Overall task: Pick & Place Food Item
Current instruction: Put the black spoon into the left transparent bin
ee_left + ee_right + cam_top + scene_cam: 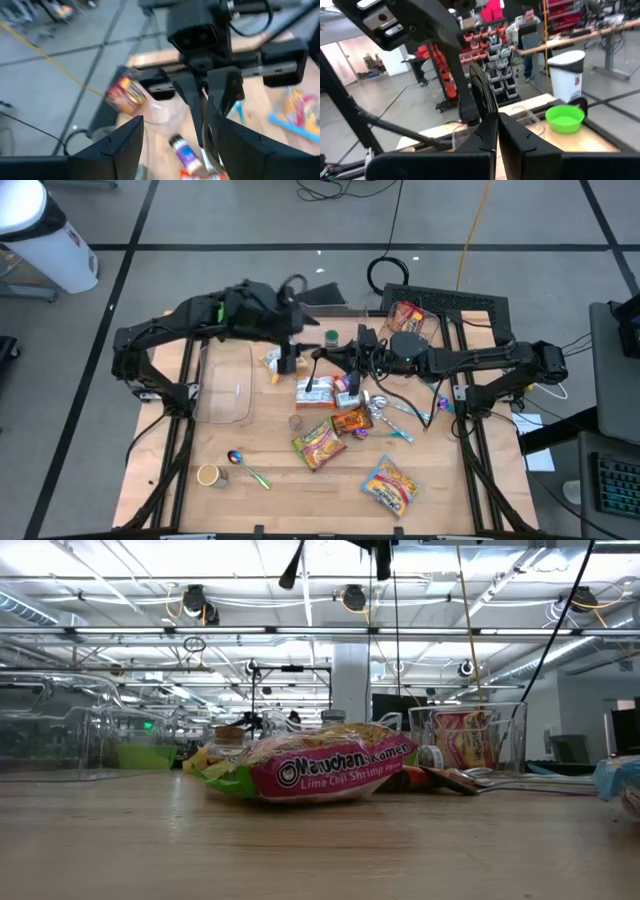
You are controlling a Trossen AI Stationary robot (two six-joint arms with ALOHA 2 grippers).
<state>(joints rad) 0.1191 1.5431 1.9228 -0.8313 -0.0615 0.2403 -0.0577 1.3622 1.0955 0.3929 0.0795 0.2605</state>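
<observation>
My left gripper [172, 145] hangs parted, empty. My right gripper [497, 132] faces it, pinched on a thin black handle [482, 92].

A workshop-like lab: red parts bins [490, 37] on racks beyond the fingers, exposed ceiling pipes [320, 632], long workbenches [580, 37].

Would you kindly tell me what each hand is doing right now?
Left hand: open, holding nothing.
Right hand: shut, holding a thin dark thing.

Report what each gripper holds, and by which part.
Right gripper: fingers shut on one end of a thin dark thing; what it is cannot be told. Left gripper: open, holding nothing.
</observation>
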